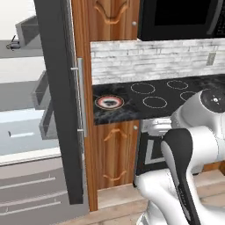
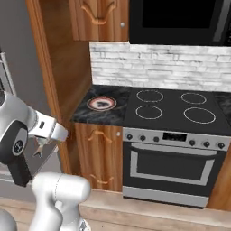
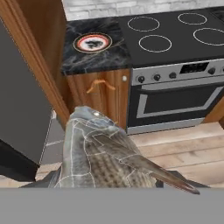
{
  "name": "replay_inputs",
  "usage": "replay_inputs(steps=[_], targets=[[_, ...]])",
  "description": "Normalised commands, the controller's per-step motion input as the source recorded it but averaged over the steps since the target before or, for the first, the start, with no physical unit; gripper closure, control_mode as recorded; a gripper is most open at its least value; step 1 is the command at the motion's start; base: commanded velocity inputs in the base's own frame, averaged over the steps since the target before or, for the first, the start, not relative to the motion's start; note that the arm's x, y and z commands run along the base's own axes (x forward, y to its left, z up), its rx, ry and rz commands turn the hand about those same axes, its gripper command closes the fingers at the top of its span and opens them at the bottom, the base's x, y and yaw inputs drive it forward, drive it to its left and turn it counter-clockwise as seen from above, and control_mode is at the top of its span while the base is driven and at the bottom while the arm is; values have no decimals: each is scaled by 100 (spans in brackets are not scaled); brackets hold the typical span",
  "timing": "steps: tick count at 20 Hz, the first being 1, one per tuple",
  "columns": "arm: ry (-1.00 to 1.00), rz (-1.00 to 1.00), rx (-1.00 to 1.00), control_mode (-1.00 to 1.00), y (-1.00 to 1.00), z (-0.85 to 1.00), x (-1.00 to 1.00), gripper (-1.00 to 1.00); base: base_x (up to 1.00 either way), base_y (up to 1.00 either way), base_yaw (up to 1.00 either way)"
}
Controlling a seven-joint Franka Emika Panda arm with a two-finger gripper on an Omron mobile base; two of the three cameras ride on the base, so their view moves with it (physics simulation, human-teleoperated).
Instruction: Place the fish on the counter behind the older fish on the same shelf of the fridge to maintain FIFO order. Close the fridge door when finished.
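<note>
Nearest the hand camera, the fish looms large, grey and scaled, thin fin sticking out to the lower right; it sits right at the tool, jaws partly closed and seemingly clamped on it, though the fingers themselves are hidden behind the body, so the grip is a fair reading rather than a clear sight. Left of it stands the dark edge of the fridge door, swung open, with its bar handle facing the cabinets. In the left base view, grey door bins and the white interior lie further left, and a small dark shape high on a shelf there is too blurred to name. Right of the door comes an orange-brown cabinet column, then the tabletop, black marble with pale veins, carrying a round red-rimmed plate. Beyond that sits the black stovetop with white rings, the oven below it. In the right base view the tool hangs low at the left, beside the fridge door, well apart from the plate.
</note>
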Motion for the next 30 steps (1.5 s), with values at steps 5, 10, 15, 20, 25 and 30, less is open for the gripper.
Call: replay_inputs(steps=[5, 10, 15, 20, 25, 30], targets=[[0, 0, 0, 100, 0, 0, 0, 100, -85, 96, 3], [0, 0, 0, 100, 0, 0, 0, 100, -100, 57, 0], [0, 0, 0, 100, 0, 0, 0, 100, -12, 97, 0], [0, 0, 0, 100, 0, 0, 0, 100, 74, 94, 0], [0, 0, 0, 100, 0, 0, 0, 100, 69, 41, -3], [0, 0, 0, 100, 0, 0, 0, 100, 62, 0, -3]])
